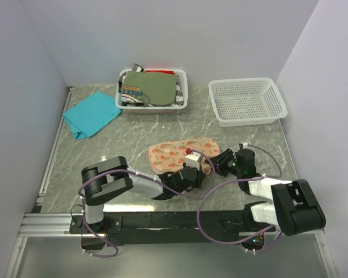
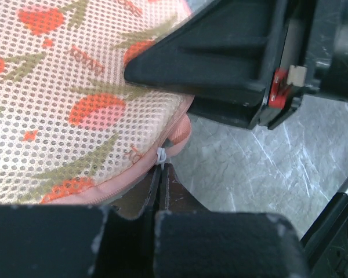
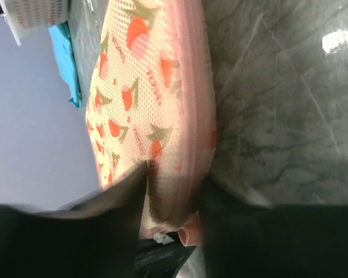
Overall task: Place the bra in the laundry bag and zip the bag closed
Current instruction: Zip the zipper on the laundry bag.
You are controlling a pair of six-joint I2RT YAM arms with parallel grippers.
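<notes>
The laundry bag (image 1: 180,152), pinkish mesh with orange-red print, lies flat in the middle of the table. My left gripper (image 2: 160,169) is at its near right end, shut on the small white zipper pull (image 2: 160,155) at the bag's edge seam. My right gripper (image 3: 174,197) comes in from the right, and its fingers (image 3: 104,220) close on the same end of the bag (image 3: 145,104), one on the mesh top and one at the zipped edge. In the left wrist view, the right gripper's black finger (image 2: 220,63) presses on the bag (image 2: 64,110). The bra is hidden.
A white basket (image 1: 184,87) holding folded clothes stands at the back centre. An empty white mesh basket (image 1: 247,101) is at the back right. A teal cloth (image 1: 91,114) lies at the back left. White walls enclose the table on three sides.
</notes>
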